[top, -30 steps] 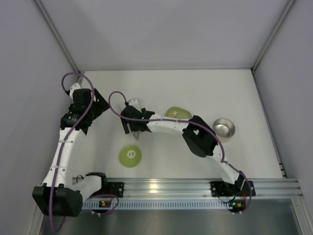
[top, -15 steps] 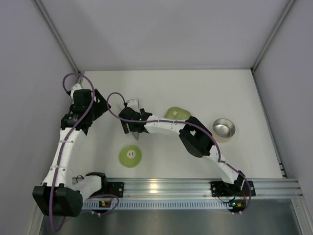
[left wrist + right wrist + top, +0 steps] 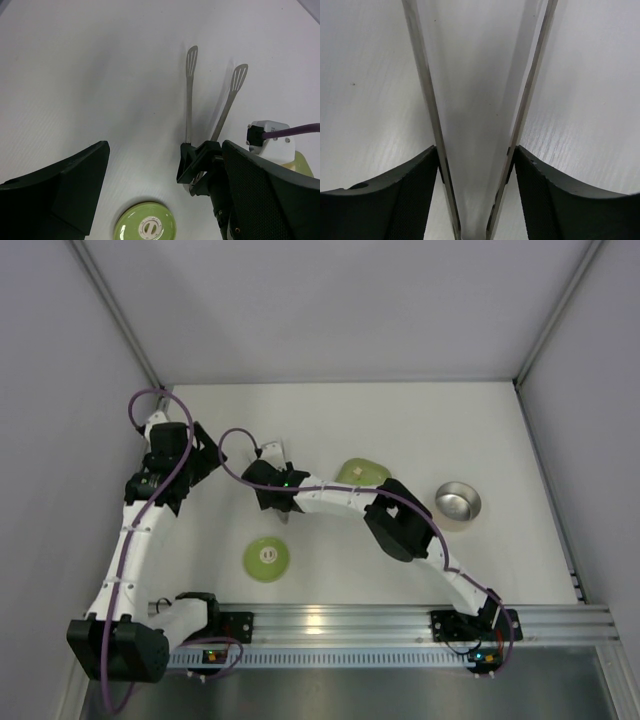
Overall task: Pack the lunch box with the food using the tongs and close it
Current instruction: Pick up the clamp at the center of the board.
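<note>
The right pincer (image 3: 475, 150) is clamped on the tongs (image 3: 426, 100), one black finger pressed against the outside of each silver arm, with the V between them open. The tongs are left of centre on the white worktop (image 3: 400, 420), their slotted tips pointing toward the back wall. The green dish (image 3: 362, 472) is just to their right, partly hidden behind the right arm. The left pincer (image 3: 165, 145) hangs near the left wall, fingers wide apart, holding nothing and facing the tongs. The box (image 3: 458, 502) stands uncovered at the right, well apart from the tongs. Its lid (image 3: 267, 559) lies flat near the front edge, white mark up. The food is too small to make out.
</note>
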You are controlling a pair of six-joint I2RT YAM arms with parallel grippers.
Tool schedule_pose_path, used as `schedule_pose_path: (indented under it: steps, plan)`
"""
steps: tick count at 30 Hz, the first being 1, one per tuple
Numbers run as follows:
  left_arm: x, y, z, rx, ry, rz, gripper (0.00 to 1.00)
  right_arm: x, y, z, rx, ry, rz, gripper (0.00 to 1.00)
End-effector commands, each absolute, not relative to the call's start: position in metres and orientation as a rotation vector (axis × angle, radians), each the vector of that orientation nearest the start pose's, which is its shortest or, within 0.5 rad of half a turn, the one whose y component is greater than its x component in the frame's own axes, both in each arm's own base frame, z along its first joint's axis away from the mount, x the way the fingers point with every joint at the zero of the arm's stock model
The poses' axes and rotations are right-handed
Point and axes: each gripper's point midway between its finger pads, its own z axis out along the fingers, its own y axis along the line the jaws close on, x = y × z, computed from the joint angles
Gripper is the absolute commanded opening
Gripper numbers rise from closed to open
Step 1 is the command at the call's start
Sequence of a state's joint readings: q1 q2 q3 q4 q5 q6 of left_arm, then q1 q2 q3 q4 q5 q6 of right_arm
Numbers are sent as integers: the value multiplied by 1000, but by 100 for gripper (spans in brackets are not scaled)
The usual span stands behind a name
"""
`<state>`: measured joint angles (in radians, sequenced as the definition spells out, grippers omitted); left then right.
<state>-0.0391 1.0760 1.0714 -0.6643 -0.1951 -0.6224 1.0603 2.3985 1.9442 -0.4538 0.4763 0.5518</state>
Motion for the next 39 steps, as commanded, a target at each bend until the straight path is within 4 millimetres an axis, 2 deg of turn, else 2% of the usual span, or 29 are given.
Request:
schedule_pose_path:
  steps: [1, 3, 5, 8, 14, 21, 25, 31, 38, 39]
  plan:
    - [322, -3, 234, -726, 2042, -183, 99, 324, 474, 7, -418, 2336, 136, 59]
    - [323, -4, 234, -723, 2045, -185, 99, 323, 468, 4, -417, 2333, 115, 55]
    - [323, -4, 234, -720, 2045, -186, 99, 325, 465, 8, -409, 2324, 115, 55]
    - [323, -4, 234, -718, 2044, -187, 99, 325, 457, 7, -405, 2324, 99, 65]
    - [323, -5, 232, -716, 2049, -191, 99, 329, 463, 8, -410, 2325, 110, 76]
    - [322, -5, 233, -713, 2048, -192, 99, 335, 473, 6, -412, 2324, 120, 76]
    - [322, -5, 232, -711, 2049, -193, 99, 344, 471, 6, -390, 2323, 127, 76]
    - [322, -5, 230, -712, 2052, -192, 99, 350, 465, 2, -387, 2329, 110, 70]
    - [322, -6, 231, -709, 2050, -194, 99, 347, 454, -6, -385, 2336, 83, 48]
    - [321, -6, 230, -708, 2052, -195, 99, 347, 454, -1, -380, 2332, 90, 47]
